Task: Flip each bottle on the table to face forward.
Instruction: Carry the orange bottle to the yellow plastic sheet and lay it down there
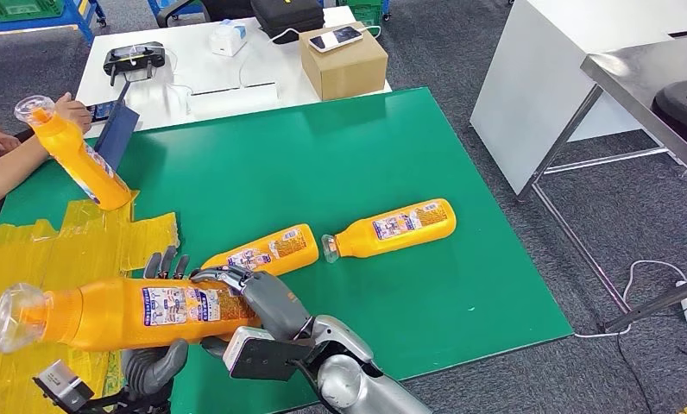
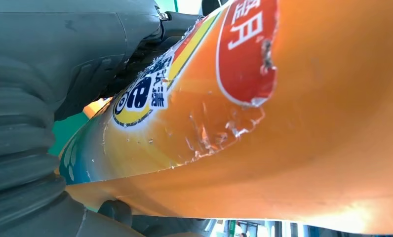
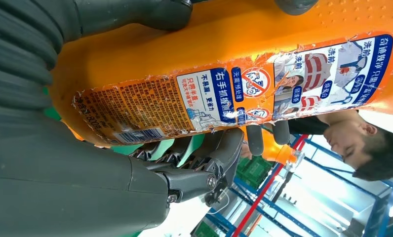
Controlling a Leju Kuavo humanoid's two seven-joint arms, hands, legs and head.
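In the head view, an orange bottle [image 1: 133, 309] was held lying sideways high above the near left part of the green table [image 1: 340, 147], over yellow sheeting [image 1: 81, 250], its clear cap end pointing left. It was gripped by both hands: the right hand [image 1: 258, 297] was wrapped over its base end, and the left hand [image 1: 154, 366] was seen beneath its middle, with fingertips showing behind the body. Two more bottles, a nearer bottle [image 1: 262, 250] and a farther bottle [image 1: 396, 226], lay flat on the table, and a fourth bottle [image 1: 77, 155] stood at the far left near a person's hand [image 1: 72, 110]. In the left wrist view, the torn red front label [image 2: 244, 49] was seen close against that hand, so the front was judged to face downward. In the right wrist view, the small-print back label [image 3: 224, 94] was shown under the right hand's fingers [image 3: 219, 153]. For the turn to be done well, the bottle should be rolled about its long axis until the red label comes uppermost, with one hand's hold kept firm while the other is re-placed, and it should be set down apart from the nearer bottle.
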